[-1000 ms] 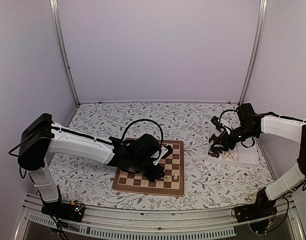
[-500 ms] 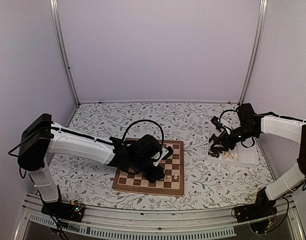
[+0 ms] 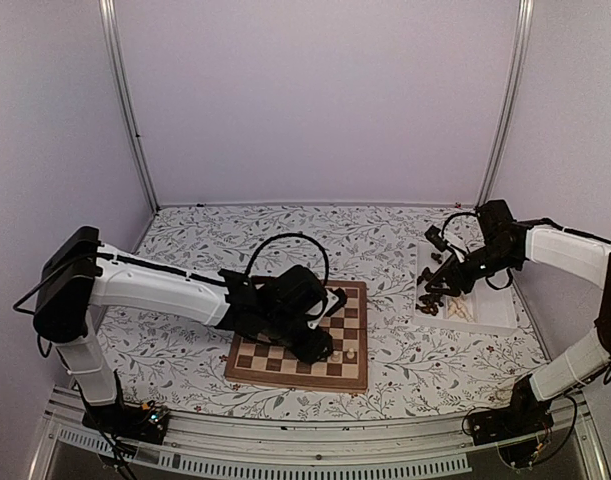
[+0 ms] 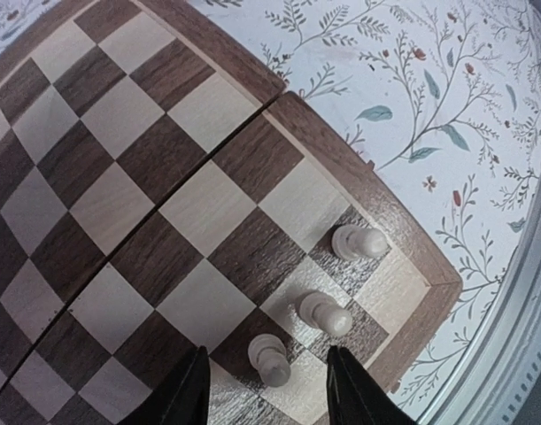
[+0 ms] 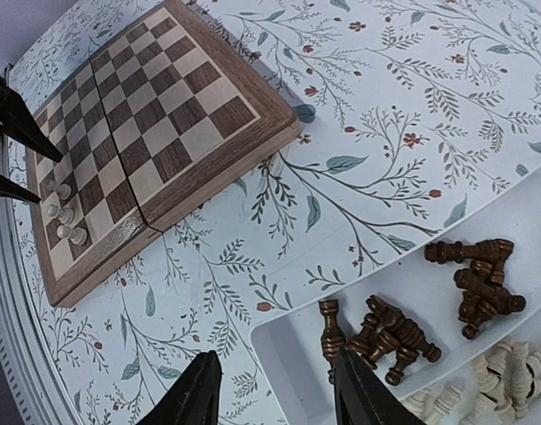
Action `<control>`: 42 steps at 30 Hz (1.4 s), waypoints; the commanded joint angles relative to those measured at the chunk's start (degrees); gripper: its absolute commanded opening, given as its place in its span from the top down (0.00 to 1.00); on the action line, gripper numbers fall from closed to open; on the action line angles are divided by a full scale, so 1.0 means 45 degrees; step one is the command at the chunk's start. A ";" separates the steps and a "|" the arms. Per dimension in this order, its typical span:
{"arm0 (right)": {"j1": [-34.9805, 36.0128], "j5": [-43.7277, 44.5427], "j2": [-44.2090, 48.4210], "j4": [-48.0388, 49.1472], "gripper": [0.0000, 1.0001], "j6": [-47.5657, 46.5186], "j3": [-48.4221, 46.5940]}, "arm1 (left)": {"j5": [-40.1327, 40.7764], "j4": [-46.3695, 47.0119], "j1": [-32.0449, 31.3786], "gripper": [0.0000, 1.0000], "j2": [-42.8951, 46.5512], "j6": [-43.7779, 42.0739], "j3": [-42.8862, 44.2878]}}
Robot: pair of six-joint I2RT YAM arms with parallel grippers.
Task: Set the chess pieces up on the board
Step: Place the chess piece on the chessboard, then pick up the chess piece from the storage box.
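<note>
**Left gripper open around a pale piece on the board; right gripper open over the tray**

The board [image 3: 285,345] lies flat on the flowered table [image 3: 385,250], in front of the left arm. Three pale pieces [image 4: 324,312] stand in a short row close to one corner, the near right corner in the top view. Each is on its own square, apart from the others.

The left gripper [image 4: 266,356] hangs low over that corner. Its jaws stand apart, one on each side of the end piece of the row [image 4: 270,359]. In the left wrist view a gap of board shows on both sides of this piece, so the fingers [image 4: 189,390] do not seem to touch it. It stands on the board by itself.

The white tray [image 3: 495,312] sits to the right of the board, well apart from it. Dark pieces [image 5: 390,335] lie on their sides in loose heaps in the tray, and more pale pieces [image 5: 509,372] are heaped at its near end.

The right gripper [image 5: 274,359] hovers above the tray's edge on the board side. Its jaws are apart with nothing between them, and the tray rim, the table and a dark piece in the tray show in the gap.
</note>
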State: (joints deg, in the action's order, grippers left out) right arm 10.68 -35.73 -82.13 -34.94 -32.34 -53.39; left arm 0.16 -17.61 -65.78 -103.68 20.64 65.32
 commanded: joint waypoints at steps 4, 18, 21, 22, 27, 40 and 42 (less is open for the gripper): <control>-0.1958 0.1829 0.0263 -0.1784 0.56 -0.0854 -0.1680 | 0.0885 -0.1062 -0.0168 0.50 0.1188 -0.0923 0.1302; -0.2276 0.5243 -0.3538 -0.1911 0.75 -0.0467 -0.3139 | 0.0781 0.2175 0.0610 0.51 0.0478 -0.1470 0.2621; -0.2280 0.5265 -0.3894 -0.2389 0.75 -0.0367 -0.3249 | 0.0476 0.2312 0.0613 0.52 0.0088 -0.1334 0.3002; -0.2266 0.5246 -0.3914 -0.2509 0.74 -0.0356 -0.3190 | 0.0411 0.2284 0.0613 0.52 0.0022 -0.1300 0.3053; -0.2276 0.5241 -0.3545 -0.2868 0.73 -0.0589 -0.2503 | 0.0416 0.2196 0.0614 0.52 0.0082 -0.1210 0.2985; -0.2193 0.6083 -0.3943 -0.2052 0.73 -0.0146 -0.2597 | 0.0602 0.2069 0.0594 0.53 0.0254 -0.0994 0.2939; -0.2055 0.6257 -0.4132 -0.2051 0.73 -0.0076 -0.2783 | 0.0626 0.2076 0.0576 0.53 0.0297 -0.0991 0.2880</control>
State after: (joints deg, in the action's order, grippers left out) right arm 0.45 -10.04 -99.20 -45.54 -33.85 -63.37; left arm 2.63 -8.99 -63.53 -103.24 15.68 77.76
